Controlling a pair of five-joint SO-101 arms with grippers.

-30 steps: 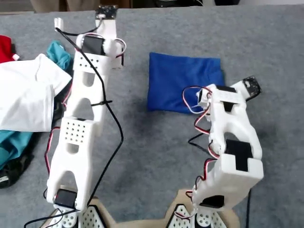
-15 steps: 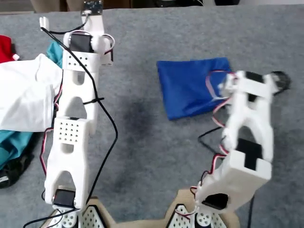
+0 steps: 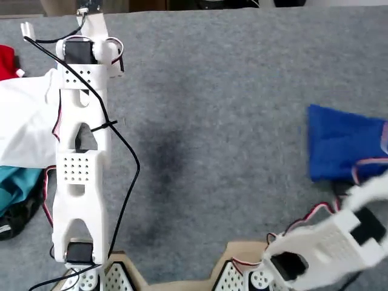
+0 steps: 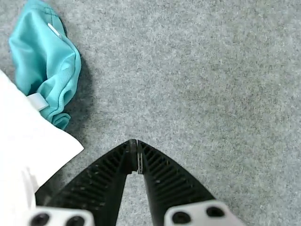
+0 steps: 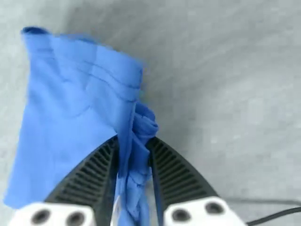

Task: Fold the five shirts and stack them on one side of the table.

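Right tool [image 5: 133, 143] clenched on a bunched fold of the blue shirt [image 5: 70, 94] — cloth pinched between the jaws, the rest trailing flat on the bench [image 3: 212, 121]. Over the last second this arm swung outward and hauled the folded blue shirt [image 3: 339, 145] from mid-bench to the right edge, where it now lies partly out of the high view. My read: first shirt folded and nearly parked at what looks to be the stacking side; it remains to be let go, and the drag may have loosened the fold. Left tool [image 4: 134, 150] clamped shut on nothing, hanging over bare bench — its arm has shifted toward the far left corner, alongside the heap. Heap waiting on the left: white shirt [image 3: 24, 121] spread on top, teal shirt [image 4: 44, 61] crumpled just beside it, red shirt [image 3: 6, 60] at the edge, a dark garment [image 3: 12, 221] underneath. Left arm lies along the white shirt's edge; layers overlap, so pulling one free could drag its neighbours.
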